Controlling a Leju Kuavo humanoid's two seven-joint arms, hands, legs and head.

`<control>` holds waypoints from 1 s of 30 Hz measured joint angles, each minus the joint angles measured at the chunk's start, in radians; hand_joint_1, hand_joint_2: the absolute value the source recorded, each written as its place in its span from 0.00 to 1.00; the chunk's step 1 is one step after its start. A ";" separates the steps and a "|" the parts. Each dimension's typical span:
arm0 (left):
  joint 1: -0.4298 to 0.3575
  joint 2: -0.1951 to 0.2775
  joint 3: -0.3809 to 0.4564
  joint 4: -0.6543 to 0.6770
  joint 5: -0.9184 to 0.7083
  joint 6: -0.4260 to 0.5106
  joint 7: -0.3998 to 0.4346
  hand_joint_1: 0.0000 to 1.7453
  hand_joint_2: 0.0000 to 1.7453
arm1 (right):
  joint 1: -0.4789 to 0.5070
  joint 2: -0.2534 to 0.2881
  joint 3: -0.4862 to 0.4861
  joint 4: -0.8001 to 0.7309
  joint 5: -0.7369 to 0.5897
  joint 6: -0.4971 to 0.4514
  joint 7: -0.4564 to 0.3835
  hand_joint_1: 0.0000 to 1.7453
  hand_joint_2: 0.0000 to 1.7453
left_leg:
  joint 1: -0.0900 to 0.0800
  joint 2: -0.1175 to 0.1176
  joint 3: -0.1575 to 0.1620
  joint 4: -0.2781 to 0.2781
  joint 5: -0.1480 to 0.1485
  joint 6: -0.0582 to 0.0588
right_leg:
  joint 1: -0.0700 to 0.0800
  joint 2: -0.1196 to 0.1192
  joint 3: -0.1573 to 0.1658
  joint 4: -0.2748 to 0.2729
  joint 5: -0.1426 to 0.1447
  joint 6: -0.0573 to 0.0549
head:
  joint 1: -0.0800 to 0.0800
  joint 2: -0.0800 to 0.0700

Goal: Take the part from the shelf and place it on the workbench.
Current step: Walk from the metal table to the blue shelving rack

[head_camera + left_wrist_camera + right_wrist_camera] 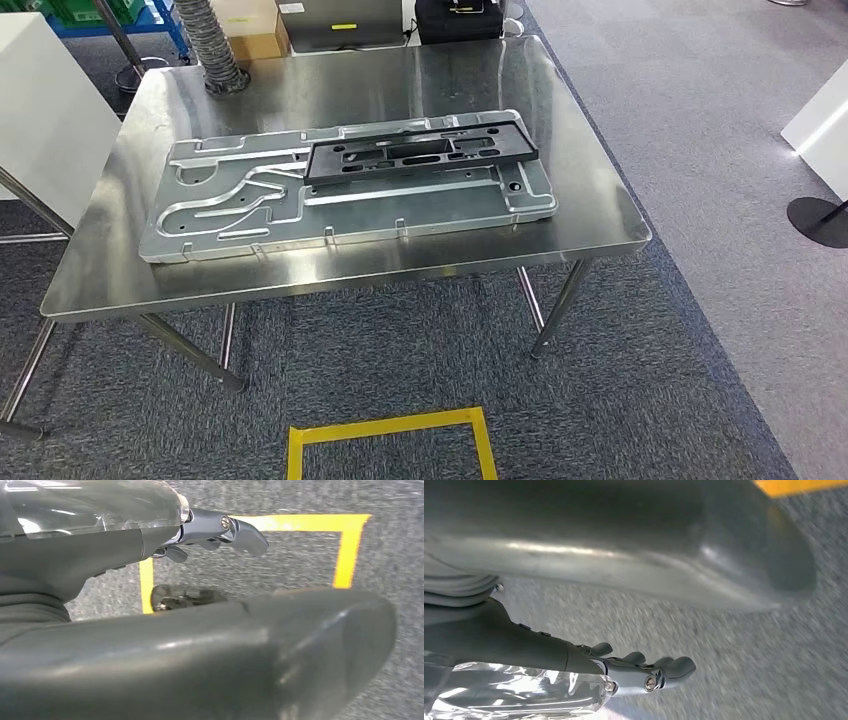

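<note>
Black part (420, 155): lying on grey plate (240, 205), on table (600, 215). Left hand (215, 532), right hand (644, 672): hanging, fingers apart, holding nothing. Advice: withdraw without nudging plate.

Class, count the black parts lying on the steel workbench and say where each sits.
1. The single black part lies on the silver machined plate, toward its far right end, on the workbench. None other shows.

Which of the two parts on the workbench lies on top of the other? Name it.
The black frame. It rests on the far right portion of the large silver machined plate, which lies flat, directly on the steel workbench.
</note>
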 joint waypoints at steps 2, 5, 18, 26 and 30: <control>-0.004 0.001 -0.004 0.000 0.003 -0.008 0.002 0.00 0.00 | -0.003 0.013 -0.005 0.007 -0.001 0.029 0.009 0.00 0.00 | -0.007 0.000 0.116 -0.148 0.024 0.017 | 0.004 0.001 -0.025 0.008 0.019 0.004 | 0.000 0.000; -0.008 0.002 -0.005 0.000 0.015 -0.023 0.005 0.00 0.00 | -0.008 0.023 -0.006 0.016 0.003 0.101 0.031 0.00 0.00 | -0.017 0.001 0.217 -0.312 -0.006 0.031 | 0.006 -0.002 -0.040 0.012 0.047 0.017 | 0.000 0.000; 0.000 0.000 -0.001 0.001 0.028 -0.047 0.031 0.00 0.00 | -0.021 0.024 -0.012 0.025 0.005 0.209 0.062 0.00 0.00 | -0.005 0.009 0.028 -0.271 0.123 0.034 | -0.026 0.006 0.090 0.068 -0.079 0.066 | 0.000 0.000; 0.003 -0.001 -0.001 0.001 0.018 -0.044 0.036 0.00 0.00 | -0.024 0.023 -0.016 0.027 0.003 0.222 0.040 0.00 0.00 | 0.001 0.003 -0.052 -0.096 0.005 -0.005 | -0.019 -0.003 0.088 -0.026 -0.057 0.015 | 0.000 0.000; 0.004 -0.002 -0.001 0.001 0.020 -0.041 0.037 0.00 0.00 | -0.025 0.023 -0.016 0.027 0.005 0.224 0.029 0.00 0.00 | 0.002 0.002 -0.030 -0.002 -0.029 -0.003 | -0.013 -0.004 0.037 -0.006 -0.032 0.014 | 0.000 0.000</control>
